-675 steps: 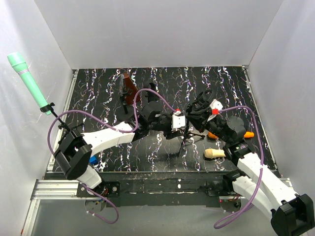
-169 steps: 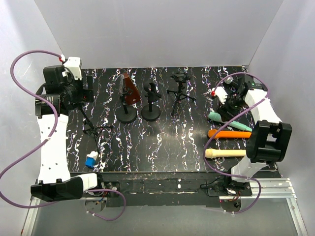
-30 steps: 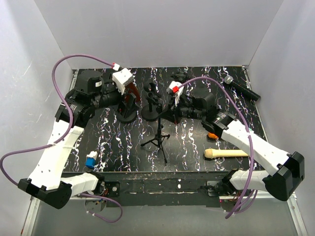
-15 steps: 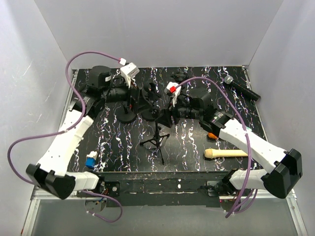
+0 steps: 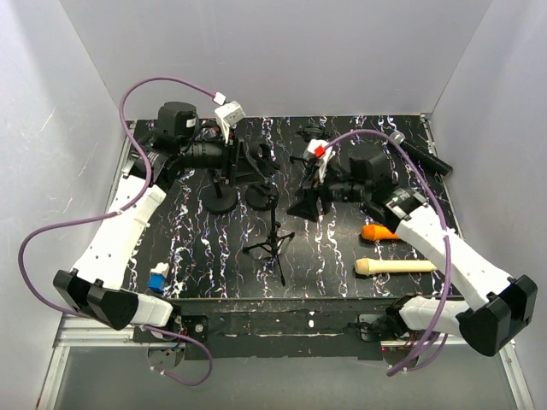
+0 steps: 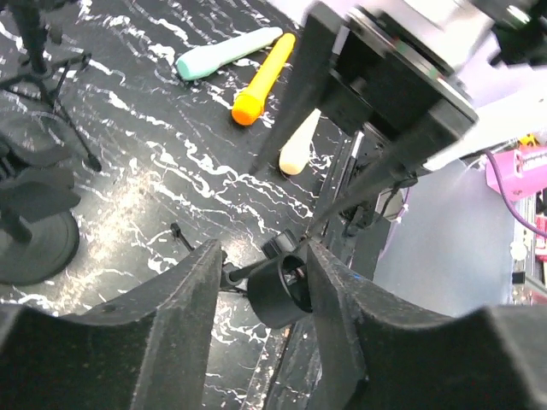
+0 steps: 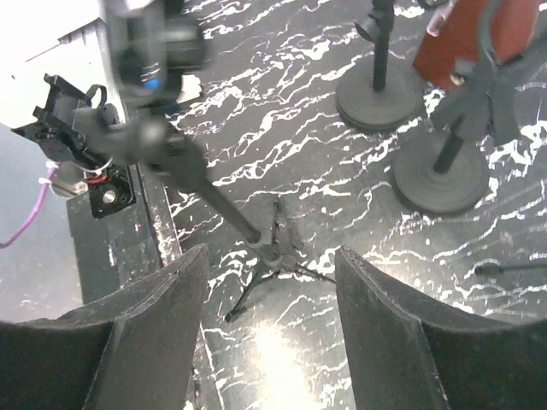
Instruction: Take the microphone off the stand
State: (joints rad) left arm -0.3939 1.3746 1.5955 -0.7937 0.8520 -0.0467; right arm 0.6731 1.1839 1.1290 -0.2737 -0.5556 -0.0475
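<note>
A black tripod stand (image 5: pixel 273 243) stands mid-table, and its ring clip (image 6: pixel 278 295) is empty. The black microphone (image 5: pixel 420 155) lies flat at the back right, apart from the stand. My left gripper (image 5: pixel 261 169) reaches in over the stand's top. In the left wrist view its jaws (image 6: pixel 265 256) are half closed round the clip, which touches the right finger with a narrow gap on the left. My right gripper (image 5: pixel 312 203) hangs open just right of the stand. In the right wrist view the right gripper (image 7: pixel 272 256) has wide jaws holding nothing, above the tripod's feet (image 7: pixel 265 248).
Two round-base stands (image 5: pixel 220 198) (image 5: pixel 263 198) sit behind the tripod; one carries a red-brown microphone (image 7: pixel 457 38). Another tripod (image 5: pixel 312 132) stands at the back. An orange microphone (image 5: pixel 380 232) and a cream one (image 5: pixel 393 266) lie front right, a mint one (image 6: pixel 226 53) beside them. A blue object (image 5: pixel 158 280) sits front left.
My right gripper has opened, let go of the stand and drawn back to the right. My left gripper has swung right over the stand, and its jaws have narrowed round the clip.
</note>
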